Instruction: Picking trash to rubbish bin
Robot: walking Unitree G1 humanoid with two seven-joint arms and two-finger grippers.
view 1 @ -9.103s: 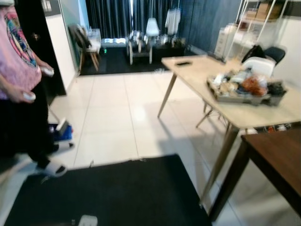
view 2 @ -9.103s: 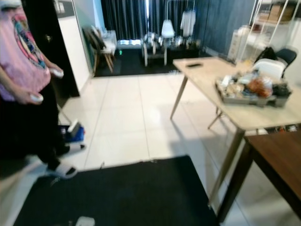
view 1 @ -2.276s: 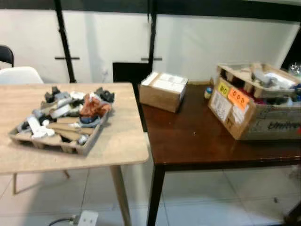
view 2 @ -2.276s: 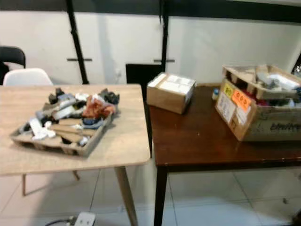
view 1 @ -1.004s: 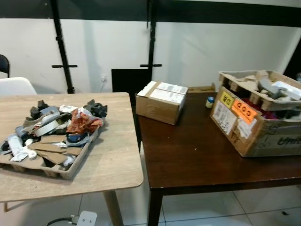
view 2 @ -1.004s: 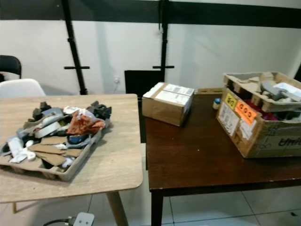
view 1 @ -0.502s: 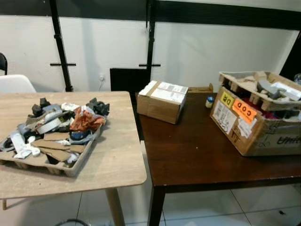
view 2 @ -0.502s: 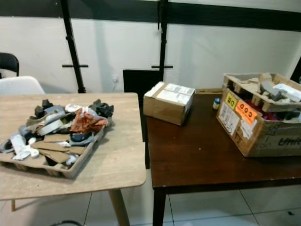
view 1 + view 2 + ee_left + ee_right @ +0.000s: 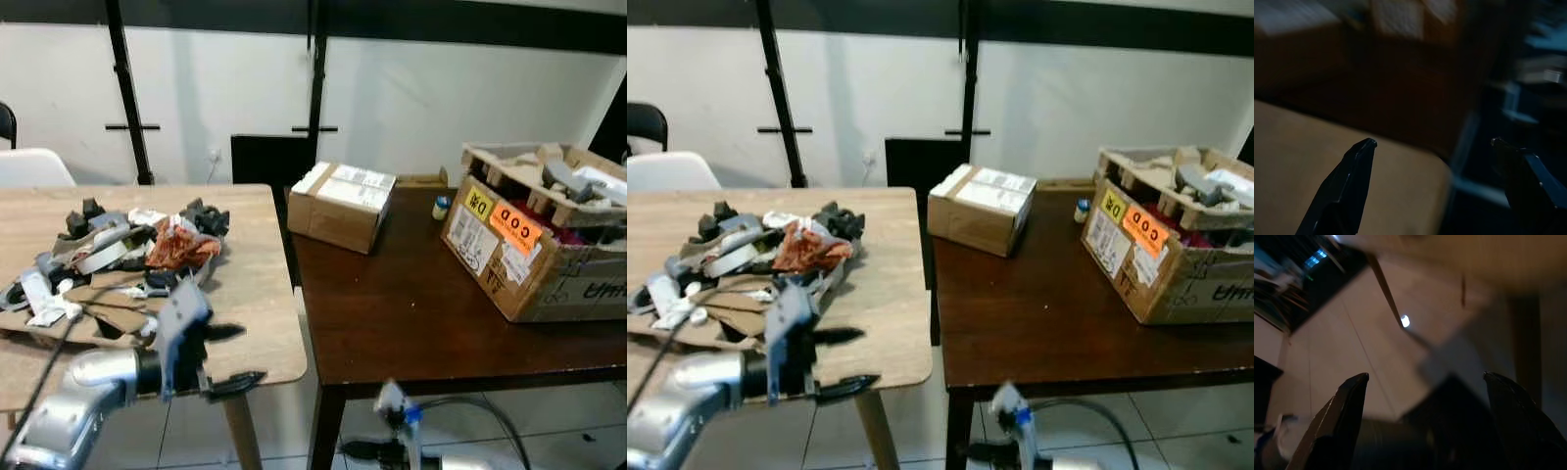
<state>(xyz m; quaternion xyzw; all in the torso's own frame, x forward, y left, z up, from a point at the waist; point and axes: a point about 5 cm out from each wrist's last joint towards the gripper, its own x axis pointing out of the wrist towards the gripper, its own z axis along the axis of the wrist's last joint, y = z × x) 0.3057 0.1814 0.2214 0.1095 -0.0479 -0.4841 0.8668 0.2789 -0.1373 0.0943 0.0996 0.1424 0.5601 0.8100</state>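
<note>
A cardboard tray [image 9: 208, 277] heaped with trash sits on the light wooden table [image 9: 257, 294]; an orange crumpled wrapper [image 9: 182, 251] lies on top of the heap. My left gripper [image 9: 235, 357] is raised over the table's front right corner, just beside the tray's near end, open and holding nothing. In the left wrist view its fingers [image 9: 1359, 166] stand wide apart over the table corner. My right arm [image 9: 394, 411] shows low at the bottom, in front of the dark table. The right gripper [image 9: 1423, 376] is open over tiled floor.
A dark brown table [image 9: 411, 304] adjoins on the right, carrying a small cardboard box [image 9: 339, 206], a small bottle [image 9: 442, 207] and a large open carton [image 9: 534, 240] full of items. A white chair [image 9: 29, 166] stands behind the light table. White wall behind.
My left arm has come up into view beside the tray, with its gripper open. My right arm now shows at the bottom edge. The tables and boxes stay put.
</note>
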